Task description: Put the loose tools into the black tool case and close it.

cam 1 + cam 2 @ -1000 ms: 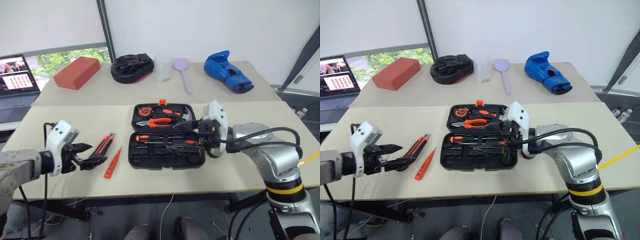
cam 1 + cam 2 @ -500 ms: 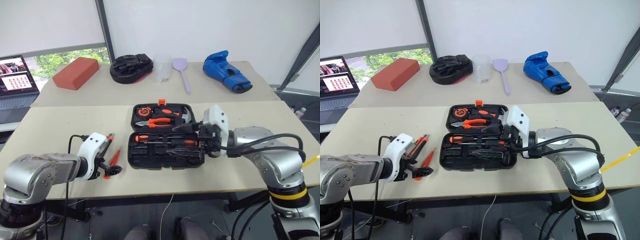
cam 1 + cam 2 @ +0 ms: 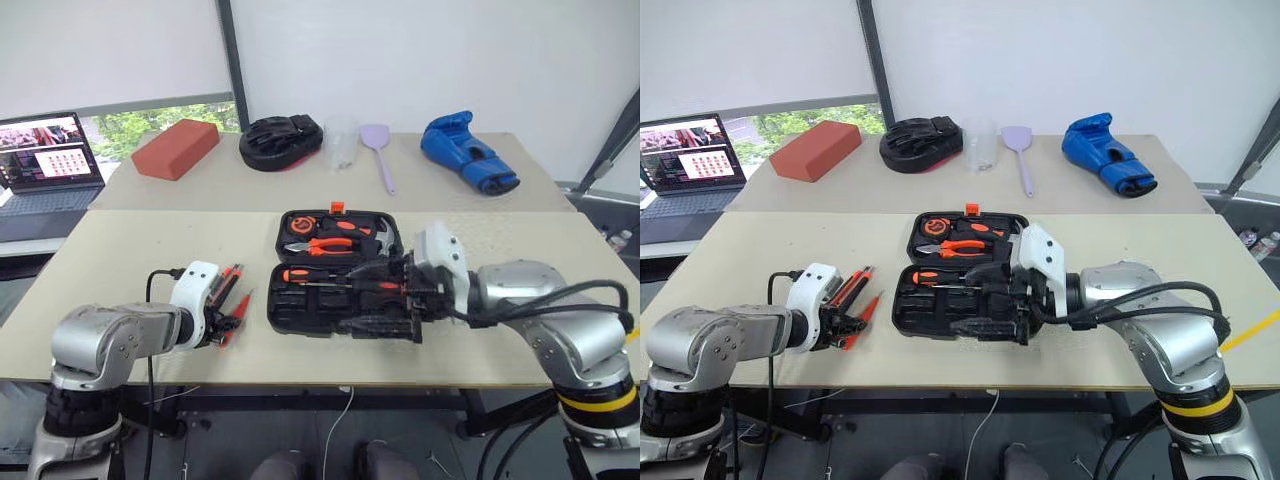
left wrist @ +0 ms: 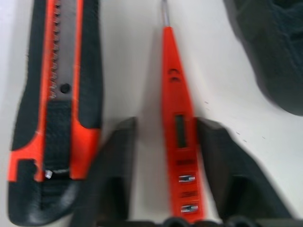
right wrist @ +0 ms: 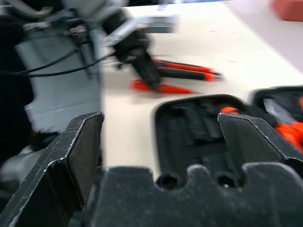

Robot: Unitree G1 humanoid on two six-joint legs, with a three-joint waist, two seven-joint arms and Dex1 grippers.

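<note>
The left pincer straddles the slim orange tester screwdriver on the counter, fingers flanking without pinching, ready to lift it. The black tool case lies open at its 3 o'clock; the right pincer hangs released over it.

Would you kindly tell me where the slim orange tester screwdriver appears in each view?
Left eye view: tester screwdriver left of the black tool case.
Right eye view: same, left of the case.
Left wrist view: between the fingers of the left gripper.
Right wrist view: beyond the case's near corner.
Shared landmark: utility knife alongside it.
</note>
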